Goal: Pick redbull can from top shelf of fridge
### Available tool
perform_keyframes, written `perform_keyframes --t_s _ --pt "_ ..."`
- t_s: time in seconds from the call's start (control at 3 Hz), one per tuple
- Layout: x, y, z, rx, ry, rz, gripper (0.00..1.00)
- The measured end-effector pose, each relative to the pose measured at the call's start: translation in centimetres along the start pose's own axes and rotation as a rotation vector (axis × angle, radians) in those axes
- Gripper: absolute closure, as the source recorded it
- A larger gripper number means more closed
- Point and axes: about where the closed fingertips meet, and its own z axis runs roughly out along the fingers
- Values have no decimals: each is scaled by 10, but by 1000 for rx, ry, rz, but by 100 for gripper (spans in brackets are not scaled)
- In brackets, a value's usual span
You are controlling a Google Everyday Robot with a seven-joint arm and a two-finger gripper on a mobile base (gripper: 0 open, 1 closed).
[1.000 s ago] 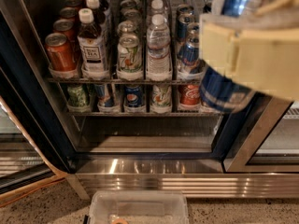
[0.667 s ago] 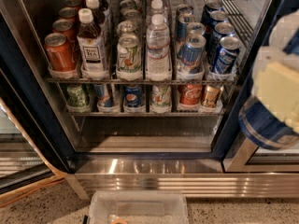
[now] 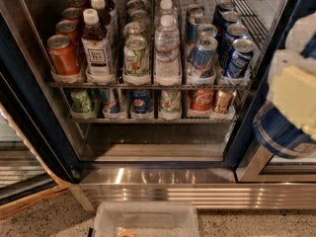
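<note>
Jaws: the gripper (image 3: 292, 105) sits at the right edge of the view, outside the fridge (image 3: 29, 112) and in front of its right door post. The cream pads appear closed around the redbull can (image 3: 279, 132), though the blur makes the contact hard to confirm.
Redbull can: off the top shelf (image 3: 148, 85) and well clear of it, carried in the air to the right of the Pepsi lane (image 3: 238, 58).
Step in hand: the lift-out looks done; this is the carry-away stage.
Next move: keep the grip firm and draw the can further from the door frame without clipping it.
Long axis: roughly upright but leaning — the rounded lower end points down and left, and the upper end is hidden behind the pads.
</note>
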Motion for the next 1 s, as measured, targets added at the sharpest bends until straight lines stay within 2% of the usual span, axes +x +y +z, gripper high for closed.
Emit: perform_keyframes --t_s 0.33,0.67,1.0 --pt "21 4 26 -60 47 49 100" --pt "32 12 67 -140 119 57 100" --pt "32 12 67 -140 119 57 100"
